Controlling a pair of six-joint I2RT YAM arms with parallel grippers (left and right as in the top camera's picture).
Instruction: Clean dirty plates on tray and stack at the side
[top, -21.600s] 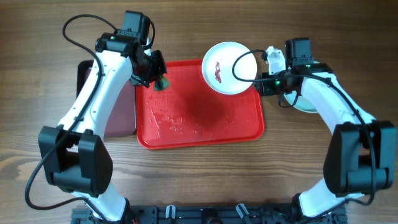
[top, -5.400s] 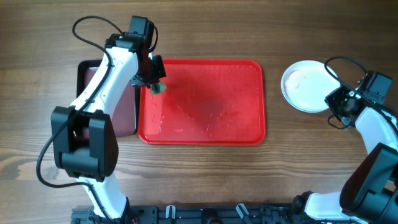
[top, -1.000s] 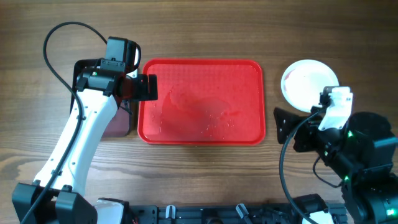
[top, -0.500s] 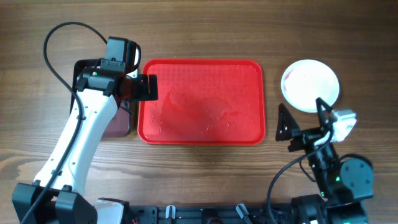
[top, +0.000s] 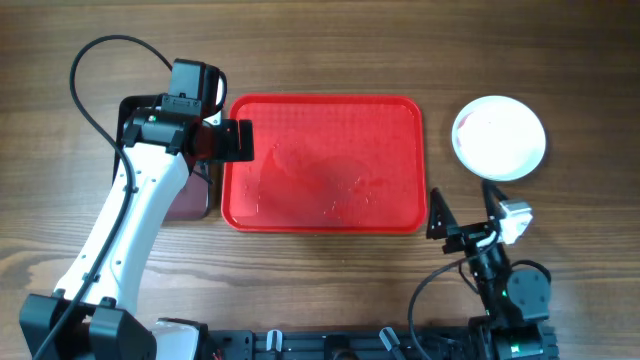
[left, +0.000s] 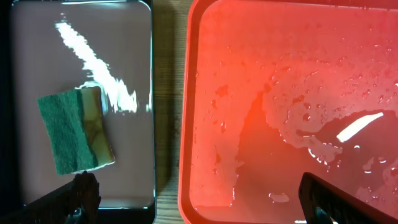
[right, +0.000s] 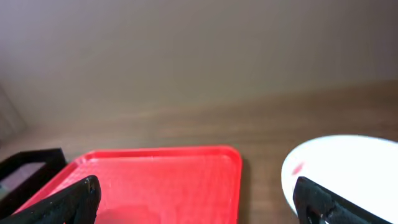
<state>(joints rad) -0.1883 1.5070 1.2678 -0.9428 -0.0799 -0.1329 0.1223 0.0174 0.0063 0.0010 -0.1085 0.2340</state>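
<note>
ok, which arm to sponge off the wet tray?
Left: the left gripper hangs open by the sponge on the small tray, at the red tray's edge. The right gripper sits near the table's front, far from it.

The left arm (top: 130, 215) has white link shells, black joint housings and a black cable (top: 85, 75) looped behind the black left gripper (top: 244, 141); the right arm (top: 505, 285) is white with black joints, with a white module (top: 514, 219) beside the black right gripper (top: 462, 210).

Overhead cam looks straight down from far over the whole table; L wrist cam straight down, close, on the tray (left: 280, 93) left edge + small maroon tray (left: 124, 162); R wrist cam low, near-level, sharing tray & plates (right: 348, 165) w/ overhead.
</note>
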